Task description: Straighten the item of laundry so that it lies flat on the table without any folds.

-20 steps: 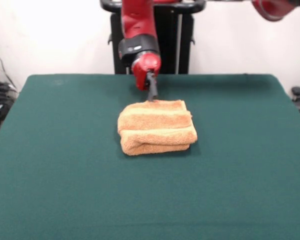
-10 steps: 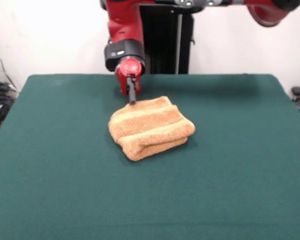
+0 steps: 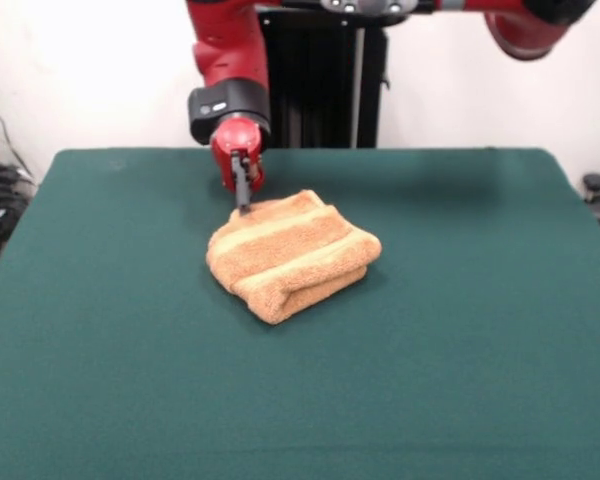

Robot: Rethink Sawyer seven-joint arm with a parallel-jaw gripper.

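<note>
One orange-tan terry hand towel is all there is to deal with, sitting a bit back from the middle of the green felt table, folded over on itself into a thick bundle and skewed at an angle, rolled edge facing the camera. You can see the paler woven bands running across the top layer. The Sawyer's gripper is down at the towel's back corner, tips right on the edge of the cloth. Not pinched onto that corner, fingers open though they look like one thin black blade from here, and honestly I can't tell if there's cloth between them. My read: we're at the drag-and-unfold stage, nowhere near flat. Next move probably needs a lift and pull away from the fold so the top layer peels open
</note>
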